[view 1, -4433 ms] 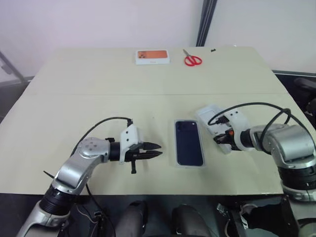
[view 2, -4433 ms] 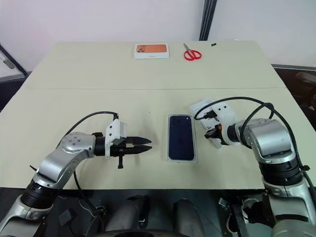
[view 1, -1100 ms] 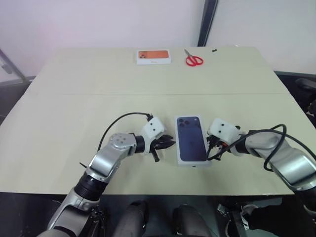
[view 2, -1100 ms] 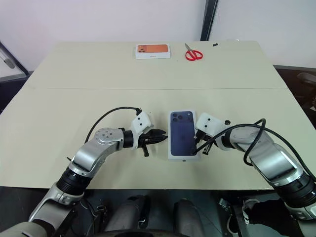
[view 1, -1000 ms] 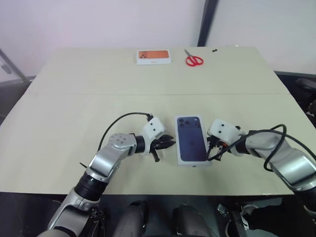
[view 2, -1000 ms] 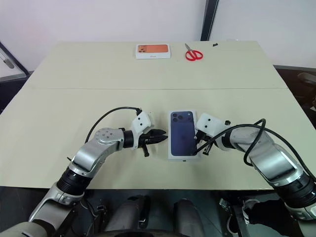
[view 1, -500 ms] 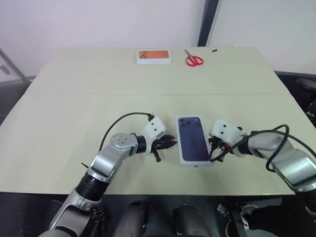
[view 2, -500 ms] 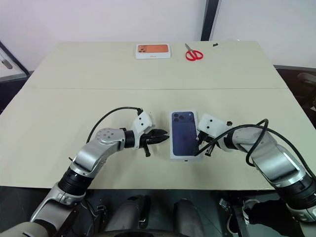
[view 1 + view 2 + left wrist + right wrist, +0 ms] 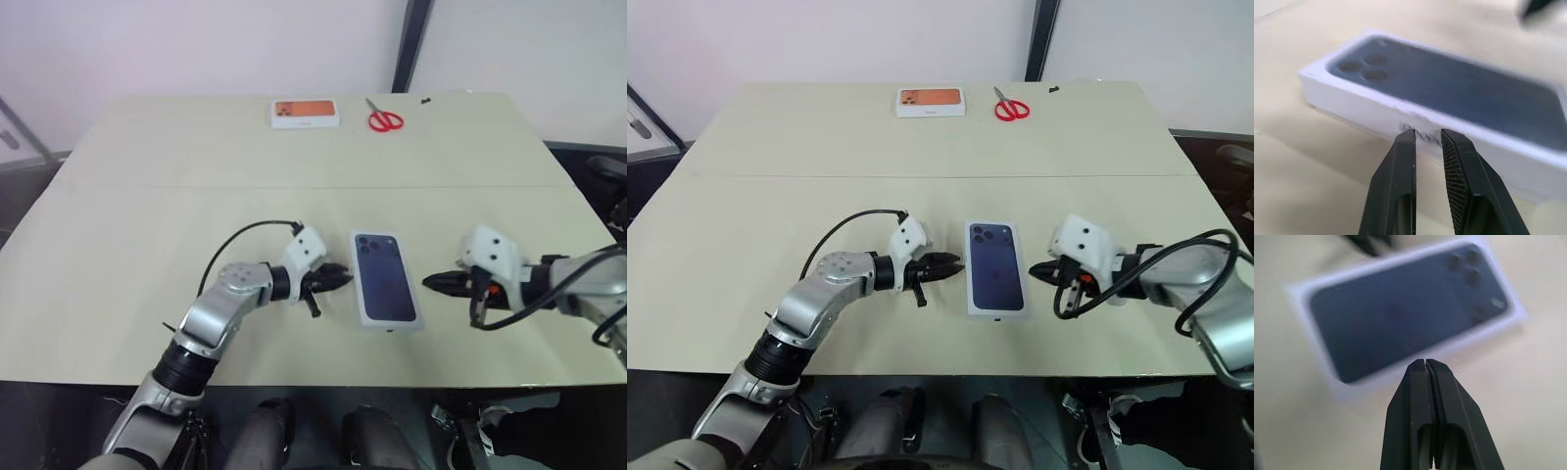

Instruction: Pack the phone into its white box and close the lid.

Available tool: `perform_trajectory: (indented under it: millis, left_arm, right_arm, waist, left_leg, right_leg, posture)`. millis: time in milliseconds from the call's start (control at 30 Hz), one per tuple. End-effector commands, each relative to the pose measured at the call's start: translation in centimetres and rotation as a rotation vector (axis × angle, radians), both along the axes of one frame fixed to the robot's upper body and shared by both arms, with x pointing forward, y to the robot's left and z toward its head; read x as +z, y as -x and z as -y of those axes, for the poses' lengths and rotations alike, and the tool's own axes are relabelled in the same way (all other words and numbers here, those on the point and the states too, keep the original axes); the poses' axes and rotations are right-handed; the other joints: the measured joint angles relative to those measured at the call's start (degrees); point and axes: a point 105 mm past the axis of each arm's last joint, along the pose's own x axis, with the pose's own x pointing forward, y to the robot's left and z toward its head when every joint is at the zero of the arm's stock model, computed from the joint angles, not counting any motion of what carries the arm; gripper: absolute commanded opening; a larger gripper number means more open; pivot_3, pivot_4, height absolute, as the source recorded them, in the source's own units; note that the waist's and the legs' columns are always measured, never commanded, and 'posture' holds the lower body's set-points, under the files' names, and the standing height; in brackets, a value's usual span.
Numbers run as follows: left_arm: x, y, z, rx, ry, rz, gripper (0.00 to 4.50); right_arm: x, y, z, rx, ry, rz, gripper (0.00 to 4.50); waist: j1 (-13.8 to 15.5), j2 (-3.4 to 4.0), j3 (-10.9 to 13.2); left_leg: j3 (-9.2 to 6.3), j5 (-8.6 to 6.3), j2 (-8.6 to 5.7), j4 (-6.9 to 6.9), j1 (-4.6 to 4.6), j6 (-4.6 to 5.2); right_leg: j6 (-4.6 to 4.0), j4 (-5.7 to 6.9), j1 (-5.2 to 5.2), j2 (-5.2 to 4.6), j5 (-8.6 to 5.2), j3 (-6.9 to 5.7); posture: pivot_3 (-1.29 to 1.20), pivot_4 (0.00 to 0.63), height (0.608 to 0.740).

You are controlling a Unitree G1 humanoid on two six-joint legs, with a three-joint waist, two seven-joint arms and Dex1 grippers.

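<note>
White box: closed, the lid (image 9: 386, 290) with its phone picture on top, flat at the worktop's (image 9: 147, 215) near middle.
Left gripper (image 9: 345, 282): fingers slightly apart, empty, at the box's side.
Right gripper (image 9: 431, 282): fingers pressed together, empty, apart from the box.

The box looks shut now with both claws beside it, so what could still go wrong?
1. The left gripper sits close to the side of the lid, fingers slightly apart; a nudge could slide the box.
2. The lid may not be fully seated; the pictures don't show its underside edge.
3. The shut right gripper points at the lid's other side and could bump it.
</note>
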Motion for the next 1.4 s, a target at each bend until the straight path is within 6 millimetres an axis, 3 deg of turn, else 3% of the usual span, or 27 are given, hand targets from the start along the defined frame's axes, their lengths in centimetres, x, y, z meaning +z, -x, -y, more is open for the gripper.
perform_trajectory:
  millis: [33, 167, 333, 433, 500, 600, 733, 867, 1000, 1167, 1400]
  left_arm:
    - [3.9, -1.1, 0.1, 0.019, 0.126, 0.044, 0.88]
    - [4.1, -1.7, 1.4, 0.011, 0.088, 0.069, 0.88]
    - [-1.3, -3.1, 3.3, 0.02, -0.204, 0.054, 0.88]
    - [-3.0, -2.8, 3.8, -0.01, -0.266, 0.023, 0.88]
    - [-3.2, -2.6, 3.8, -0.014, -0.272, 0.02, 0.88]
    - [-1.5, -3.1, 3.2, 0.025, -0.189, 0.047, 0.88]
    - [2.7, -3.6, 0.0, 0.143, -0.001, 0.14, 0.88]
    - [4.1, -3.2, -5.4, 0.303, 0.039, 0.194, 0.88]
    - [4.2, -1.5, -10.6, 0.434, 0.022, 0.217, 0.88]
    - [3.0, 0.9, -15.5, 0.565, -0.035, 0.202, 0.88]
    - [2.1, 2.2, -18.0, 0.665, -0.05, 0.18, 0.88]
  right_arm:
    - [-0.4, 0.9, -1.9, 0.043, -0.027, -0.004, 0.03]
    - [-1.7, 1.3, -2.3, 0.036, -0.013, -0.035, 0.03]
    - [-3.7, 1.6, -1.8, 0.01, 0.034, -0.075, 0.03]
    - [-4.2, 1.5, -1.5, -0.002, 0.05, -0.081, 0.03]
    - [-4.2, 1.4, -1.3, -0.004, 0.059, -0.073, 0.03]
    - [-2.9, 0.0, -1.4, -0.041, 0.008, -0.003, 0.03]
    - [0.5, -3.5, -0.9, -0.149, -0.132, 0.175, 0.03]
    - [1.9, -5.9, 0.6, -0.226, -0.199, 0.254, 0.03]
    - [2.9, -8.0, 2.6, -0.292, -0.293, 0.263, 0.03]
    - [3.2, -9.6, 4.3, -0.344, -0.382, 0.255, 0.03]
    - [2.2, -9.6, 5.6, -0.325, -0.366, 0.245, 0.03]
  waist:
    - [0.1, 0.0, 0.0]
    - [0.13, 0.0, 0.0]
    - [0.03, -0.01, 0.0]
    - [0.13, -0.02, -0.03]
    - [0.11, -0.03, -0.04]
    - [0.03, -0.03, -0.04]
    - [-0.54, 0.01, -0.03]
    - [-0.68, -0.01, -0.02]
    - [-0.44, 0.02, -0.02]
    - [-0.03, 0.05, -0.01]
    - [-0.1, 0.08, 0.01]
  left_leg:
    - [0.0, 0.0, -0.01, 0.01, 0.0, 0.0]
    - [-0.01, 0.0, -0.02, 0.04, 0.0, 0.0]
    - [-0.02, 0.0, -0.04, 0.04, 0.04, 0.0]
    - [-0.04, 0.0, -0.04, 0.03, 0.1, 0.0]
    - [-0.05, 0.0, -0.04, 0.03, 0.25, 0.0]
    - [-0.08, -0.01, -0.04, 0.03, 0.28, 0.01]
    - [-0.08, 0.0, -0.03, -0.06, 0.26, -0.02]
    - [-0.08, 0.09, -0.02, -0.11, 0.23, -0.17]
    - [-0.06, 0.04, -0.03, -0.08, 0.23, -0.11]
    - [-0.06, 0.02, -0.04, -0.08, 0.23, -0.07]
    - [-0.05, 0.0, -0.04, -0.1, 0.23, -0.05]
  right_leg:
    - [0.0, 0.0, 0.0, 0.0, 0.0, 0.0]
    - [0.02, -0.01, 0.04, -0.01, -0.01, -0.02]
    - [0.03, -0.01, 0.09, -0.01, -0.01, -0.05]
    - [0.04, -0.01, 0.16, 0.0, -0.02, -0.05]
    - [0.07, -0.06, 0.34, -0.01, -0.04, -0.07]
    - [0.09, -0.08, 0.37, -0.01, -0.05, -0.07]
    - [0.08, 0.0, 0.23, 0.0, -0.05, -0.03]
    - [0.08, 0.01, 0.15, 0.01, -0.05, -0.02]
    - [0.08, -0.02, 0.19, 0.0, -0.05, -0.01]
    - [0.07, -0.05, 0.21, -0.03, -0.05, -0.02]
    - [0.07, -0.07, 0.21, -0.04, -0.05, -0.02]
  posture:
    - [0.0, 0.15, 0.74]
    - [0.0, 0.15, 0.74]
    - [0.0, 0.15, 0.74]
    - [0.0, 0.15, 0.74]
    - [0.0, 0.15, 0.74]
    - [0.0, 0.15, 0.74]
    - [0.0, 0.15, 0.74]
    - [0.0, 0.15, 0.74]
    - [0.0, 0.15, 0.74]
    - [0.0, 0.15, 0.74]
    - [0.0, 0.15, 0.74]
